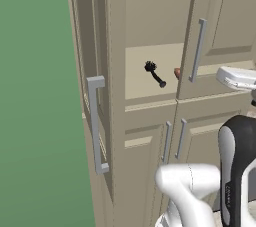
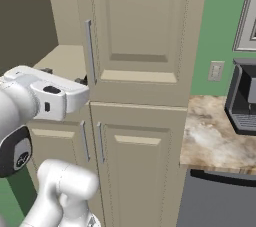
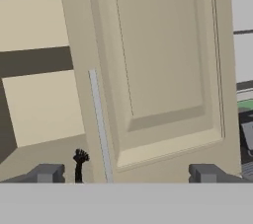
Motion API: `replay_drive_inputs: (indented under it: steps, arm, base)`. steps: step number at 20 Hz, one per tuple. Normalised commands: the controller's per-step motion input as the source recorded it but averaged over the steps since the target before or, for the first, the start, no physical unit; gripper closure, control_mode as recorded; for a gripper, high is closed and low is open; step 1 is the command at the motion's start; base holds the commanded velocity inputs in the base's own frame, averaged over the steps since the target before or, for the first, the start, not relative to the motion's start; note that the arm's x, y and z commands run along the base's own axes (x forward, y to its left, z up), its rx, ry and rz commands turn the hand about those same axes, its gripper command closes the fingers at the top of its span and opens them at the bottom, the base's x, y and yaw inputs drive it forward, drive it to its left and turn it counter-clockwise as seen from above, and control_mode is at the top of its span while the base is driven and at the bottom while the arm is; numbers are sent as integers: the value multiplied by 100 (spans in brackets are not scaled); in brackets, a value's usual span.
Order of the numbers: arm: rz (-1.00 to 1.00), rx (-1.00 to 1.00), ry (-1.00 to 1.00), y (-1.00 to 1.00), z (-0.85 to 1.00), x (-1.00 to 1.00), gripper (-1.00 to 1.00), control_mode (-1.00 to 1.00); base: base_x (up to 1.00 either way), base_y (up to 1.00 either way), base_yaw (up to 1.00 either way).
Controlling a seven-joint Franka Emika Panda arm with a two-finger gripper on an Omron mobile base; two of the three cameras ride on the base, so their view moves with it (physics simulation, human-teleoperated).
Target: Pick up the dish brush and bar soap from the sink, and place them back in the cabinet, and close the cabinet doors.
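The tall beige cabinet (image 1: 117, 46) has its left door (image 1: 90, 46) swung wide open, grey bar handle (image 1: 95, 123) toward me. The black dish brush (image 1: 154, 73) lies on the middle shelf (image 1: 145, 91), and it shows low down in the hand view as the brush (image 3: 80, 161). The pinkish bar soap (image 1: 177, 73) peeks out on that shelf from behind the right door's edge. The right door (image 3: 163, 60) is shut. My gripper (image 3: 126, 172) is open and empty just in front of it, beside its handle (image 3: 99, 124). The sink is out of view.
Below the shelf two lower beige doors (image 1: 150, 171) are shut, handles side by side. To the right a marble counter (image 2: 215, 131) carries a dark coffee machine (image 2: 245, 101). A green wall (image 1: 35, 96) lies to the left. My white arm (image 2: 60, 186) rises in front.
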Motion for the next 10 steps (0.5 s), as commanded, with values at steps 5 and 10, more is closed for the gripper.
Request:
replay_drive_inputs:
  steps: [5,10]
  arm:
    - [0,-2,-9,15,-12,-30,-100,-100]
    - [0,-2,-7,22,-19,-15,-100,-100]
  base:
    - [0,0,0]
    - [0,0,0]
